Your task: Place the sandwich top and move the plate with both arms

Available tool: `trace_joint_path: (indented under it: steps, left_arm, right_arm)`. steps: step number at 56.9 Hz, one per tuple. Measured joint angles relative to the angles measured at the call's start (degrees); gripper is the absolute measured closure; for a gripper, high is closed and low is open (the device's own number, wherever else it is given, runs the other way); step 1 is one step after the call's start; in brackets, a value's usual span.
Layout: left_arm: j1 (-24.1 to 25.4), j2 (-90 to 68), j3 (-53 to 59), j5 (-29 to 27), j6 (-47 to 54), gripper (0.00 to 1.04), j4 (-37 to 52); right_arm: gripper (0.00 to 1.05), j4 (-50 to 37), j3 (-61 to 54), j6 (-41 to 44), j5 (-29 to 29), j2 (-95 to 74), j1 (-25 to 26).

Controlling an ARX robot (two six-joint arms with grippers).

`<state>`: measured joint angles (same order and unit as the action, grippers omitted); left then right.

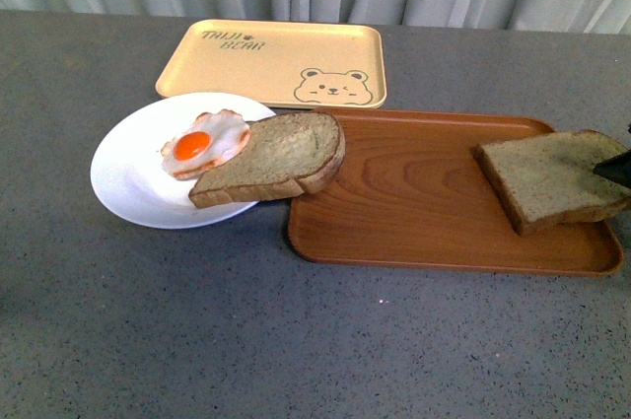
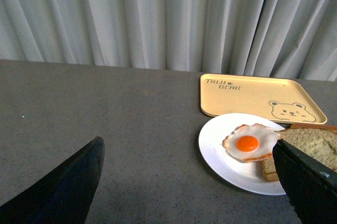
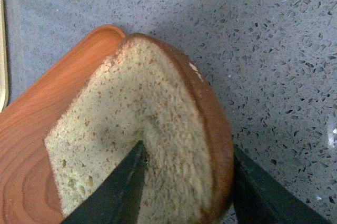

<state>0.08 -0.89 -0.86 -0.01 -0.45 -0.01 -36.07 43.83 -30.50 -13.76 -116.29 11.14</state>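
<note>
**Right claw straddles the sandwich top; the plate lies well off to its left**

The sandwich top (image 1: 552, 177) lies flat at the right end of the brown wooden tray (image 1: 414, 202), crumb side up. Its long axis runs roughly along the tray, and its right end reaches the tray's rim. The right claw (image 3: 187, 147) comes in from that end. It is spread, with one finger (image 3: 113, 192) over the crumb face and the other outside the crust. The wrist view is too close to tell whether either finger already presses on the bread.

The plate (image 1: 128, 177) sits on the surface (image 1: 296, 340) at the tray's left end, well apart from the sandwich top. It carries a fried egg (image 1: 202, 143) and a domed slice (image 1: 276, 158) that overhangs onto the tray. So the carry would probably run leftward across the whole tray.

The right arm is plainly the nearer one to the slice. The left claw (image 2: 188, 144) hangs spread and empty near the plate's far-left side, closer to the plate than to the bread.
</note>
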Motion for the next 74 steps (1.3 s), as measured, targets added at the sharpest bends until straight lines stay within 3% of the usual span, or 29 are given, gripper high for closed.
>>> trace_joint_path:
  steps: [10, 16, 22, 30, 37, 48, 56, 64, 74]
  left_arm:
    - [0.0, 0.0, 0.0, 0.0, 0.0, 0.09, 0.0]
    - [0.0, 0.0, 0.0, 0.0, 0.0, 0.09, 0.0]
    - [0.0, 0.0, 0.0, 0.0, 0.0, 0.09, 0.0]
    - [0.0, 0.0, 0.0, 0.0, 0.0, 0.09, 0.0]
    - [0.0, 0.0, 0.0, 0.0, 0.0, 0.09, 0.0]
    - [0.0, 0.0, 0.0, 0.0, 0.0, 0.09, 0.0]
    - [0.0, 0.0, 0.0, 0.0, 0.0, 0.09, 0.0]
    - [0.0, 0.0, 0.0, 0.0, 0.0, 0.09, 0.0]
    - [0.0, 0.0, 0.0, 0.0, 0.0, 0.09, 0.0]
  right_arm:
    - [0.95, 0.3, -1.6, -1.7, -1.4, 4.4, 0.0]
    - [1.02, 1.6, -2.1, -3.1, -1.5, 9.6, -1.2]
    - [1.02, 4.4, -1.6, -4.8, 0.6, 16.3, -5.7]
    - [1.02, 6.3, 5.4, -8.7, 5.5, 20.2, -18.8]
    - [1.02, 6.3, 14.4, -11.6, 9.6, 13.4, -30.5]
    - [1.02, 6.7, 24.6, -14.6, 14.1, 0.9, -39.6]
    - [1.02, 7.7, 25.8, -16.3, 18.3, -4.3, -44.3]
    - [1.01, 8.2, 24.0, -16.4, 19.8, -4.4, -45.3]
    - [0.72, 9.0, 20.9, -15.1, 20.4, -4.1, -45.2]
